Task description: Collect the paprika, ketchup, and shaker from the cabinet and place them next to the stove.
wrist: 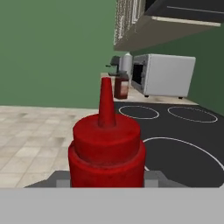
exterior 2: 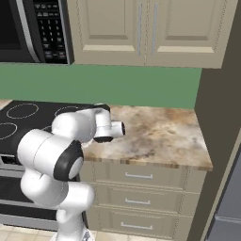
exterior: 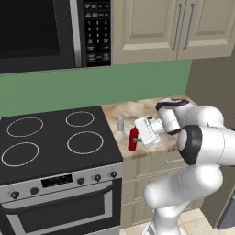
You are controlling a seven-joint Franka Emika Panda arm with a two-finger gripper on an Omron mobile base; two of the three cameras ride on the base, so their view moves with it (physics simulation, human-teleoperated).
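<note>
arm: folded low, wrist held level over counter [exterior: 151,108]
gripper [exterior: 137,135]: clenched on ketchup [exterior: 132,139], upright beside stove [exterior: 50,137]
shaker [exterior: 120,124]: just behind ketchup

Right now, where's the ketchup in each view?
Left base view: ketchup on the counter just right of the stove, at the gripper.
Right base view: hidden behind the arm.
Hand view: ketchup bottom centre, nozzle up.
Shared landmark: the stove's white burner rings.
</note>
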